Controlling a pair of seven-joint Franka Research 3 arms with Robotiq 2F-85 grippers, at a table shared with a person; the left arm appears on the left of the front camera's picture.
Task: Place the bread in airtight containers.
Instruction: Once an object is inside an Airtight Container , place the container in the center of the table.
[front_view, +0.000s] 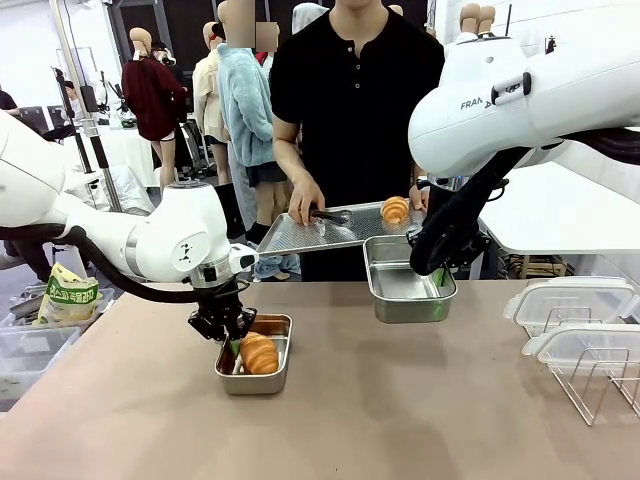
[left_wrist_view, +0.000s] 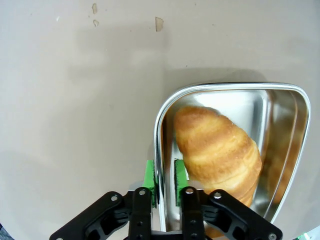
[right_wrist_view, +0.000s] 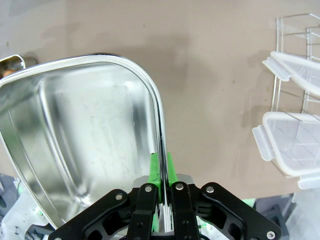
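Note:
One croissant (front_view: 259, 352) (left_wrist_view: 220, 150) lies in a steel container (front_view: 275, 325) (left_wrist_view: 285, 130) on the table at the near left. My left gripper (front_view: 232, 342) (left_wrist_view: 165, 175) straddles this container's left wall, its green pads slightly parted from the metal. My right gripper (front_view: 437, 275) (right_wrist_view: 161, 170) is shut on the rim of an empty container (front_view: 400, 290) (right_wrist_view: 85, 135), holding it tilted above the table's far side. A second croissant (front_view: 395, 209) rests on a perforated tray (front_view: 300, 232) held by the person.
The person's hand holds tongs (front_view: 330, 215) on the tray. Two clear lids (front_view: 570, 300) (right_wrist_view: 292, 145) sit in a wire rack (front_view: 600, 385) at the right edge. A bag (front_view: 68, 297) and bins stand off the table's left.

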